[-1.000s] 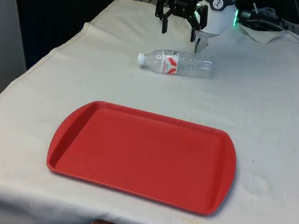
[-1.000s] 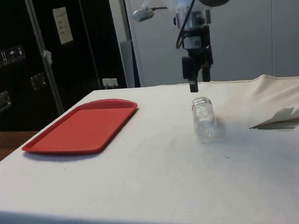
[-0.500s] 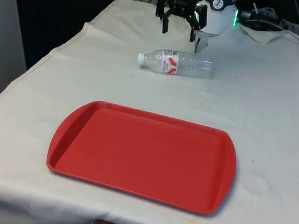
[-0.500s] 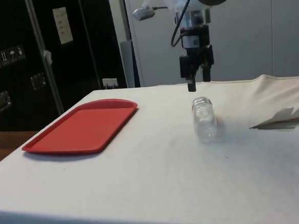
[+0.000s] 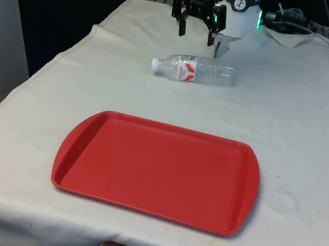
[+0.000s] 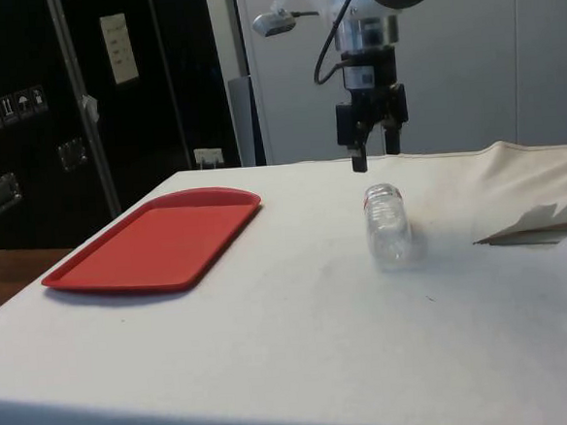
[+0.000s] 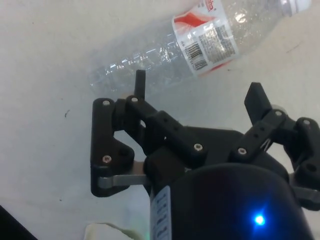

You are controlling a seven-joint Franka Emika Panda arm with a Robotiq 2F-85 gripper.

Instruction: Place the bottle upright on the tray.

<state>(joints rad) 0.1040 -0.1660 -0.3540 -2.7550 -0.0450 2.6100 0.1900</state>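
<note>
A clear plastic bottle with a red-and-white label and a white cap lies on its side on the white cloth, cap towards the front view's left. It is also seen end-on in the side view as the bottle, and from above as the bottle. My gripper hangs open above the cloth, just beyond the bottle on the robot's side, with nothing between its fingers. In the side view the gripper is above the bottle. The red tray lies empty near the table's front, apart from the bottle.
Crumpled white cloth or paper and cables lie at the table's far end on the front view's right. In the side view the folded cloth rises to the right of the bottle. Dark cabinets stand behind the tray.
The gripper has turned a little in place. The bottle and the tray have not moved.
</note>
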